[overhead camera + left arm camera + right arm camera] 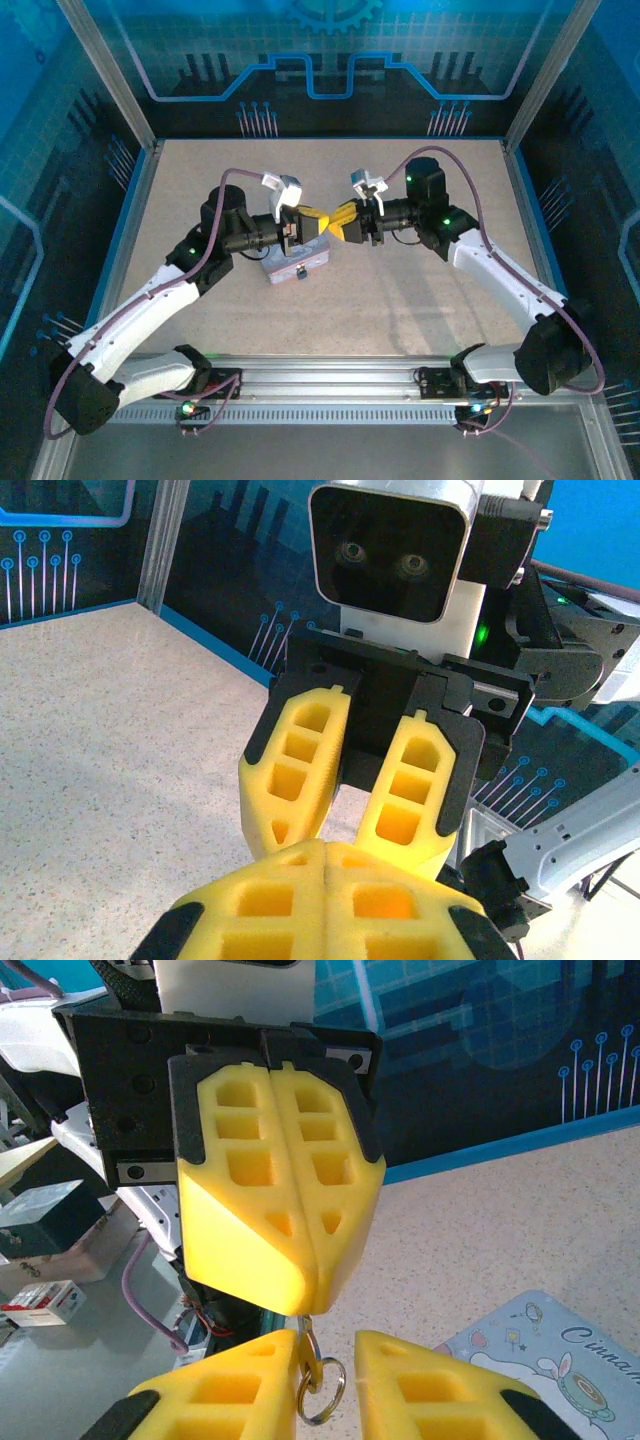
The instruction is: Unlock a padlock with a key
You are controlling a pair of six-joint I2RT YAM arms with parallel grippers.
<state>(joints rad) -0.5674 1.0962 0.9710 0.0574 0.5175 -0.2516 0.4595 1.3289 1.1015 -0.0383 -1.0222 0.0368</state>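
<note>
left claw (pixel 318 216): top view, yellow pads pressed together, tips pointing right, above the tin's far edge
right claw (pixel 341 222): tips pointing left, just beside the left claw's tips; gap too small to judge here
left arm (pixel 150 300): rises from the near-left base, angles inward, elbow bent, wrist roughly level over the tin
right arm (pixel 500 280): mirrors it from the near-right base, wrist aimed at centre
tin (pixel 297 262): pale lilac box on the table (pixel 430 300), under the left wrist
padlock (pixel 300 272): small dark lump at the tin's near edge; detail too small
left wrist view, left claw: own pads at bottom, shut flush, no gap
left wrist view, right claw: faces the camera head-on, fingers parted by a narrow slot, tips close to the left tips
right wrist view, right claw: own pads at bottom, narrowly parted, gripping nothing
right wrist view, left claw: head-on, seam closed
key ring (pixel 320 1390): small silvery ring hanging from the left claw's tip seam, dangling between the right pads; the pinched part is hidden
right wrist view, tin: printed lid corner at lower right, below both claws
</note>
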